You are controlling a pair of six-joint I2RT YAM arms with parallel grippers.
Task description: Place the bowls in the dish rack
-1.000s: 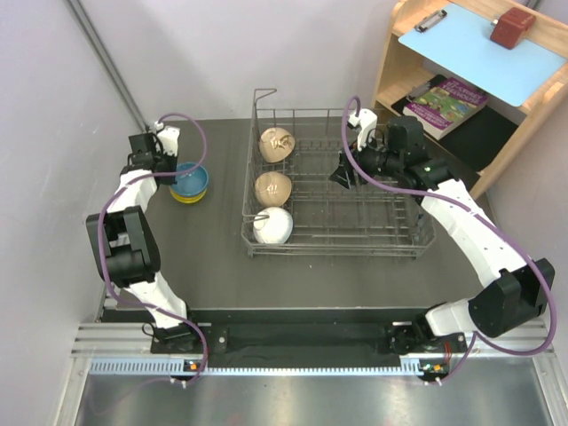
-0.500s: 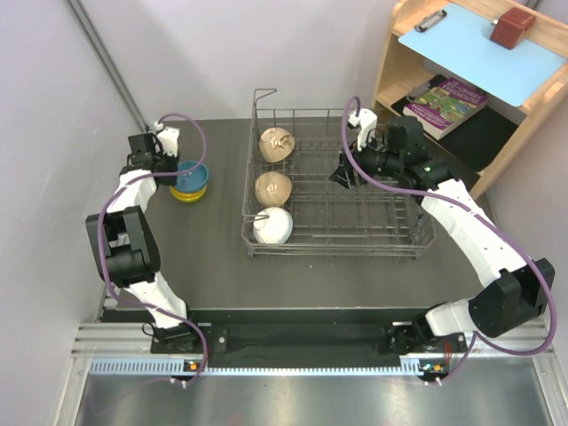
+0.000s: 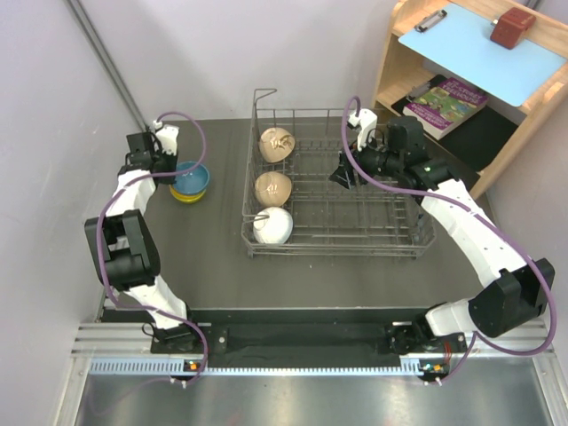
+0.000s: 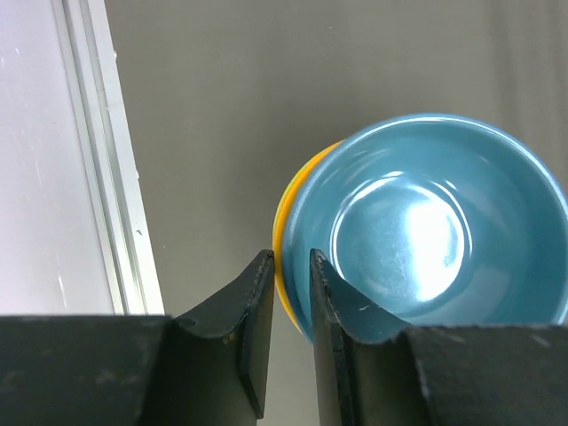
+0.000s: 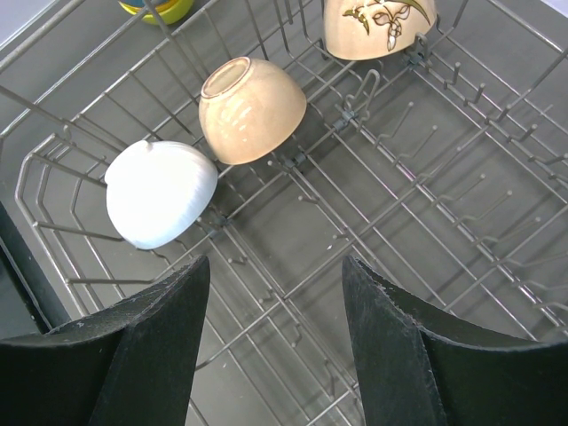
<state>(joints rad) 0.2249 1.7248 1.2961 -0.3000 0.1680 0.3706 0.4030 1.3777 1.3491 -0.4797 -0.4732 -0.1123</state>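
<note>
Top view, racked: white bowl (image 3: 272,226), beige bowls (image 3: 273,188), along the 9 o'clock side of dish rack (image 3: 355,209).
Top view, progress: about half done; stack outside, 9 o'clock.
Left wrist, left gripper (image 4: 288,288): closing on blue bowl (image 4: 426,231) rim, orange bowl (image 4: 282,253) beneath.
Right wrist, right gripper (image 5: 275,275): released, empty, over rack.

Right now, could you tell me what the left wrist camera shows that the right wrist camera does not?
Only the left wrist view shows up close a blue bowl nested in an orange bowl, with the left fingers nearly together at their rims; whether they grip is unclear. Only the right wrist view shows the wire rack holding a white bowl, a plain tan bowl and a patterned tan bowl, with the right fingers wide apart above it. Both show the dark grey tabletop.
</note>
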